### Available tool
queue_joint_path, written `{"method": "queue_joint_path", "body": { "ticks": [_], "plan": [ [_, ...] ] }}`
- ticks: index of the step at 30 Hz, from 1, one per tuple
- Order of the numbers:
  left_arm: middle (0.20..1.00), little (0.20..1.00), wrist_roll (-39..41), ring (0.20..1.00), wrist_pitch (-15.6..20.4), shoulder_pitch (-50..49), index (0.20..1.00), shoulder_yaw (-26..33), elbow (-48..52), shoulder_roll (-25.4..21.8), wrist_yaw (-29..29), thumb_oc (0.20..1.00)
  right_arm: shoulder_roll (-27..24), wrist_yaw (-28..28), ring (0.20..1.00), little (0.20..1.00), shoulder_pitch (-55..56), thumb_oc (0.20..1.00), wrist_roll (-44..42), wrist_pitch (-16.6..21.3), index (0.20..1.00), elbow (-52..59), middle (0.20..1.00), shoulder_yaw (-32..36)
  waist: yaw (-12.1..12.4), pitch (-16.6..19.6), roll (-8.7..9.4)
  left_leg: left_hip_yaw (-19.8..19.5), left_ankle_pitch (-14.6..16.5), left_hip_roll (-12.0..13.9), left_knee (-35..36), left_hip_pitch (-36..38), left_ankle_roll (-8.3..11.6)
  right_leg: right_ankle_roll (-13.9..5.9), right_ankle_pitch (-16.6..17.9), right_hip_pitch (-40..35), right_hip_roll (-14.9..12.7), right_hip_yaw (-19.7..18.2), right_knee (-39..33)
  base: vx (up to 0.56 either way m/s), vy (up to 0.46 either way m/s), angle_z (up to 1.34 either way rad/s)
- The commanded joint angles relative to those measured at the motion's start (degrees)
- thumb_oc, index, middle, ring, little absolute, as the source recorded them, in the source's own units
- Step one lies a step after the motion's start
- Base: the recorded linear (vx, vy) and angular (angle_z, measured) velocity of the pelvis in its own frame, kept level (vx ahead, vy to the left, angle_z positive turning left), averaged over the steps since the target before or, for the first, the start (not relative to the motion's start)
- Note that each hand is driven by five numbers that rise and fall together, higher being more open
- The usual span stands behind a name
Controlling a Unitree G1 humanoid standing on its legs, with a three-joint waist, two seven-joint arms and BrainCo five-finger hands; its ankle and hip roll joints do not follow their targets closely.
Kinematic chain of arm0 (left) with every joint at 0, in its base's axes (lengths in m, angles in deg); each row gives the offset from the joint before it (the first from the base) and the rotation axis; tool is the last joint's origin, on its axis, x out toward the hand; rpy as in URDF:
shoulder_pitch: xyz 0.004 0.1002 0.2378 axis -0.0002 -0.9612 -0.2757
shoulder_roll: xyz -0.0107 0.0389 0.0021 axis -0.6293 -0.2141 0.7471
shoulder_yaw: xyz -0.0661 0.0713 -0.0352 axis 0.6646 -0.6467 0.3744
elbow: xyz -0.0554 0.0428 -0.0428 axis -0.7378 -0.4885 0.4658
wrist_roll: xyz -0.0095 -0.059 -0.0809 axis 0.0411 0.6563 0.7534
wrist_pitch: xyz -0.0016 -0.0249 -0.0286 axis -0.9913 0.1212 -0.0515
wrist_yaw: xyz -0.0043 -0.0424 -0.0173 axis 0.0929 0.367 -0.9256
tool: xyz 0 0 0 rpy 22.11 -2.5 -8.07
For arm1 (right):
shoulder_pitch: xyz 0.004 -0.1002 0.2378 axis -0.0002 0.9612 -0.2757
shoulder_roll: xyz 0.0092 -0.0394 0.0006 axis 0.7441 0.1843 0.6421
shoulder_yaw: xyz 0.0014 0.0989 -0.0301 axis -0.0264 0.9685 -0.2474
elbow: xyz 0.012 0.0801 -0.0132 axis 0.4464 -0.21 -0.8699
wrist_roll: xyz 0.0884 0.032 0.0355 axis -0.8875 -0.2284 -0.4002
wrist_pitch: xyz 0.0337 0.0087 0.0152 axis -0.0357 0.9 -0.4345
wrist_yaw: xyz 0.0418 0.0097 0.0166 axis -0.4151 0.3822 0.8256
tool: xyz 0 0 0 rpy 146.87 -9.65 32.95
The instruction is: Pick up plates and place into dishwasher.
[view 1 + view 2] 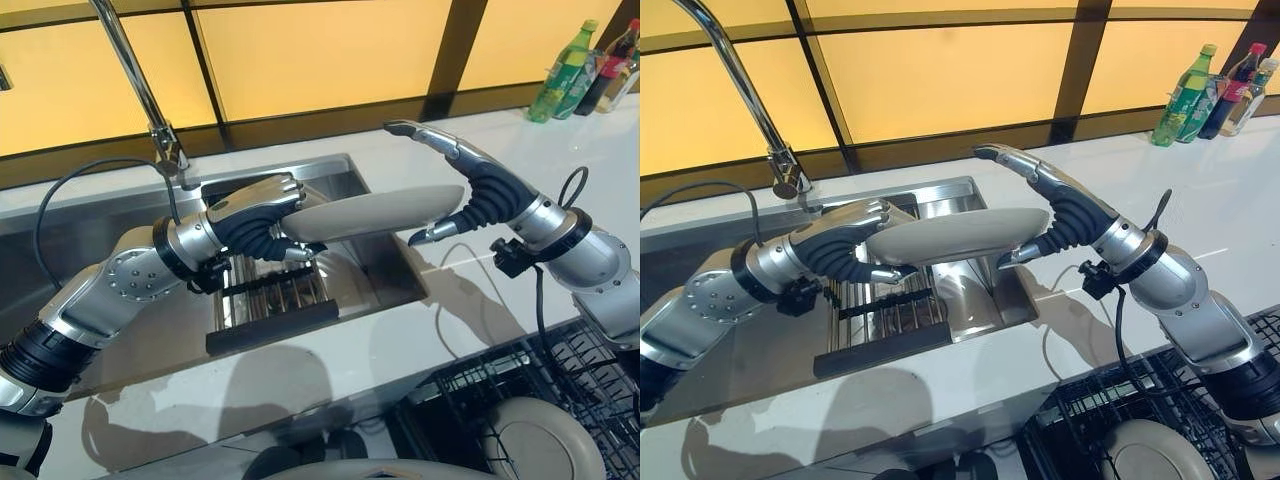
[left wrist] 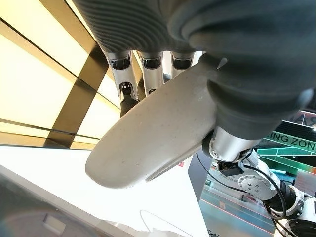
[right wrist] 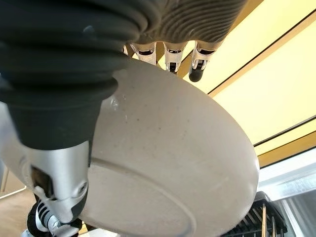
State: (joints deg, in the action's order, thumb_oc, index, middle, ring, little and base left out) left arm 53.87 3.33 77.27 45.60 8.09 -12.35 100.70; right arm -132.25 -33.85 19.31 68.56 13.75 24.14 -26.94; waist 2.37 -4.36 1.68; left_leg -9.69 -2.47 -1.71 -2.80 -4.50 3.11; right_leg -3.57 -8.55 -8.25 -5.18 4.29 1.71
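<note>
Faucet [image 1: 140,90] rises behind sink [image 1: 380,270]; counter [image 1: 480,170] rightward lies open up to bottles [image 1: 575,70].

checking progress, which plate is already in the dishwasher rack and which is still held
The plate in the dishwasher rack is the pale one at lower right. The other plate is held over the sink.

right hand [image 3: 74,113] up close, dark ribbed cover looming, silver fingers [image 3: 198,61] reaching over the far rim of a pale speckled plate [image 3: 177,163], thumb [image 3: 59,192] under its base ring. plate tilted, underside facing us. yellow panels [image 3: 276,84] behind, dark rack [image 3: 261,222] and steel sink edge [image 3: 289,182] below.
</note>
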Motion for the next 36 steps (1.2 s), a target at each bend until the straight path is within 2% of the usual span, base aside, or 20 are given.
{"method": "queue_joint_path", "body": {
  "ticks": [1, 2, 3, 4, 10, 21, 23, 28, 29, 30, 31, 36],
  "plan": [
    [0.200, 0.200, 3.40, 0.200, 1.00, 1.37, 0.200, 4.05, 2.16, -0.93, -2.11, 0.200, -2.78, -5.16, 0.878, 0.878, -3.23, 0.878, -4.52, -1.00, 0.878, 2.76, 0.878, -2.16, 0.00, 4.10, -0.17, 3.38, 4.93, 3.35, -0.59, 2.44, 0.67, -2.51, 5.49, 5.28, -0.47, -0.56, -0.17, 0.00, 0.000, 0.00],
    [0.200, 0.200, 3.54, 0.200, 0.91, 1.32, 0.200, 4.15, 2.39, -1.14, -2.38, 0.200, -3.39, -6.65, 0.448, 0.448, -3.52, 0.448, -5.97, -1.14, 0.448, 3.08, 0.448, -2.76, -0.01, 4.14, -0.12, 3.44, 4.87, 3.47, -0.52, 2.47, 0.77, -2.52, 5.53, 5.30, -0.49, -0.52, -0.22, 0.00, 0.000, 0.00],
    [0.200, 0.200, 3.66, 0.200, 0.84, 1.33, 0.200, 4.17, 2.45, -1.20, -2.51, 0.200, -3.71, -7.45, 0.238, 0.238, -3.75, 0.238, -7.00, -1.27, 0.238, 3.30, 0.238, -3.17, -0.03, 4.16, -0.08, 3.50, 4.86, 3.55, -0.47, 2.53, 0.82, -2.52, 5.54, 5.30, -0.50, -0.47, -0.23, 0.00, 0.000, 0.00],
    [0.200, 0.200, 3.48, 0.200, 0.90, 1.36, 0.200, 3.83, 2.32, -1.04, -2.91, 0.200, -4.20, -7.78, 0.200, 0.200, -4.31, 0.200, -8.47, -1.22, 0.200, 3.42, 0.200, -3.94, -0.02, 4.13, 0.05, 3.55, 4.82, 3.68, -0.43, 2.64, 0.87, -2.48, 5.53, 5.28, -0.51, -0.39, -0.14, 0.00, 0.000, 0.00],
    [0.200, 0.200, 2.47, 0.200, 1.88, 0.88, 0.200, 3.39, 2.02, -0.44, -3.78, 0.200, -2.62, -6.26, 0.200, 0.200, -5.29, 0.200, -11.84, -0.18, 0.200, 2.49, 0.200, -5.22, 0.00, 4.22, 0.14, 3.58, 4.91, 3.71, -0.02, 3.22, 0.67, -2.34, 5.39, 5.30, -0.44, -0.46, 0.08, 0.00, 0.000, 0.00],
    [0.200, 0.200, 2.03, 0.200, 2.30, 0.23, 0.200, 4.47, 1.95, 0.56, -3.71, 0.200, 0.41, -3.27, 0.200, 0.200, -2.11, 0.200, -11.74, 0.53, 0.200, 2.14, 0.200, -2.37, -0.63, 4.64, -0.48, 4.37, 4.84, 3.88, 1.60, 4.50, 0.40, -2.70, 5.34, 5.08, -0.53, -0.73, -0.12, 0.00, 0.000, 0.00],
    [0.200, 0.200, 1.90, 0.200, 2.39, 0.28, 0.200, 4.40, 1.78, 0.91, -3.92, 0.200, 1.29, -1.08, 0.200, 0.200, -1.72, 0.200, -11.73, 1.18, 0.200, 2.13, 0.200, -1.77, -0.73, 4.71, -0.59, 4.52, 4.86, 4.01, 1.84, 4.77, 0.40, -2.75, 5.26, 4.97, -0.56, -0.74, -0.10, 0.00, 0.000, 0.00],
    [0.200, 0.200, 1.86, 0.200, 0.24, 0.20, 0.200, 5.09, 1.02, 2.68, -6.87, 0.200, 5.13, 9.49, 0.200, 0.200, -0.61, 0.200, -8.21, 1.99, 0.200, 0.92, 0.200, 0.70, -0.90, 4.76, -0.87, 4.71, 4.91, 4.21, 2.37, 5.16, 0.30, -2.84, 5.13, 4.91, -0.57, -0.96, -0.08, 0.00, 0.000, 0.00],
    [0.420, 0.420, 1.74, 0.420, 0.18, -0.89, 0.420, 6.18, 0.45, 4.03, -6.80, 0.420, 7.05, 10.71, 0.200, 0.200, 0.57, 0.200, -7.29, 2.51, 0.200, 0.49, 0.200, 2.27, -0.97, 4.80, -1.03, 4.72, 4.94, 4.26, 2.58, 5.27, 0.25, -2.86, 5.06, 4.86, -0.55, -1.07, -0.15, 0.00, 0.000, 0.00],
    [0.598, 0.598, 1.83, 0.598, -0.15, -1.90, 0.598, 7.13, 0.13, 5.17, -6.75, 0.598, 8.45, 11.51, 0.200, 0.200, 1.68, 0.200, -6.60, 3.11, 0.200, 0.23, 0.200, 3.56, -1.04, 4.82, -1.16, 4.73, 4.98, 4.31, 2.69, 5.34, 0.24, -2.89, 4.99, 4.82, -0.54, -1.15, -0.17, 0.00, 0.000, 0.00],
    [1.000, 1.000, 1.60, 1.000, -0.50, -2.61, 1.000, 7.75, 0.00, 5.97, -6.88, 1.000, 9.40, 11.96, 0.200, 0.200, 2.61, 0.200, -6.12, 3.40, 0.200, 0.28, 0.200, 4.55, -1.13, 4.83, -1.29, 4.73, 4.97, 4.34, 2.83, 5.40, 0.22, -2.92, 4.93, 4.78, -0.52, -1.22, -0.19, 0.00, 0.000, 0.00],
    [1.000, 1.000, 0.87, 1.000, -3.35, -4.22, 1.000, 11.01, -1.08, 7.94, -11.18, 1.000, 11.72, 15.14, 0.200, 0.200, 6.14, 0.200, -3.08, 3.66, 0.200, -0.31, 0.200, 8.27, -1.69, 4.82, -1.57, 4.81, 4.94, 4.43, 3.27, 5.70, 0.24, -3.04, 4.74, 4.70, -0.48, -1.73, -0.18, 0.00, 0.000, 0.00]
  ]
}}
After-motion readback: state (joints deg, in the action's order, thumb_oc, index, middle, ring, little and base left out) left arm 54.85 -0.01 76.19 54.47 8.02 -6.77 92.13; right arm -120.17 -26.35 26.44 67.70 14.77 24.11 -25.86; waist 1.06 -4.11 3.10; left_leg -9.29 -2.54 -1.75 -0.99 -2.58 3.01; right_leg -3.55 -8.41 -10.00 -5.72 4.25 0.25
